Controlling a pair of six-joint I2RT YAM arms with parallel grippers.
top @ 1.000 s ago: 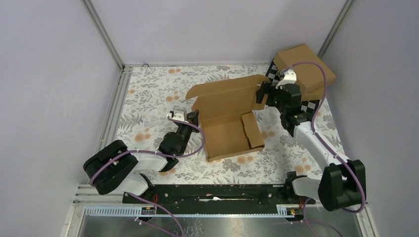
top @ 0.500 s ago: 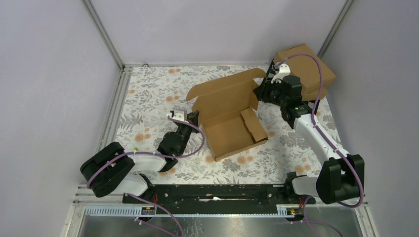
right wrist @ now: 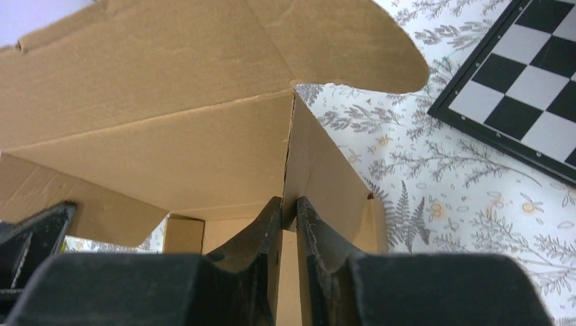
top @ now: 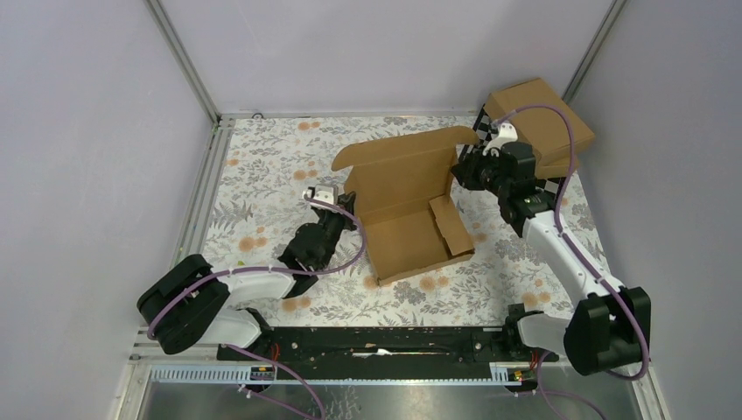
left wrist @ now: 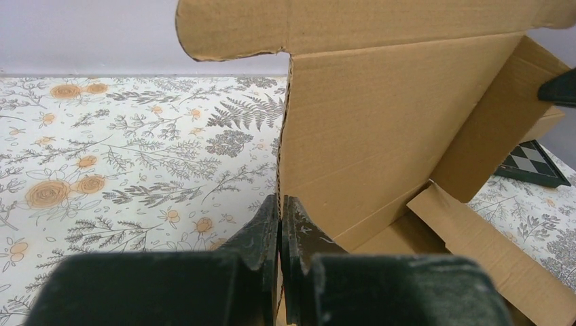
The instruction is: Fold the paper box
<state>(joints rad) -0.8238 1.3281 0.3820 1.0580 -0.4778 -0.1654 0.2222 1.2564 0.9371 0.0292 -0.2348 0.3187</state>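
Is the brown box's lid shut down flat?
No, the paper box has its lid standing upright, so the inside is open on top.

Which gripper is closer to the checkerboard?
Right. The right gripper is beside the checkerboard, at the right edge of the box; the left gripper is across the box.

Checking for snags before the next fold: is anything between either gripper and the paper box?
Nothing visible. The left gripper pinches the paper box at its left edge, the right gripper is closing on its right edge.
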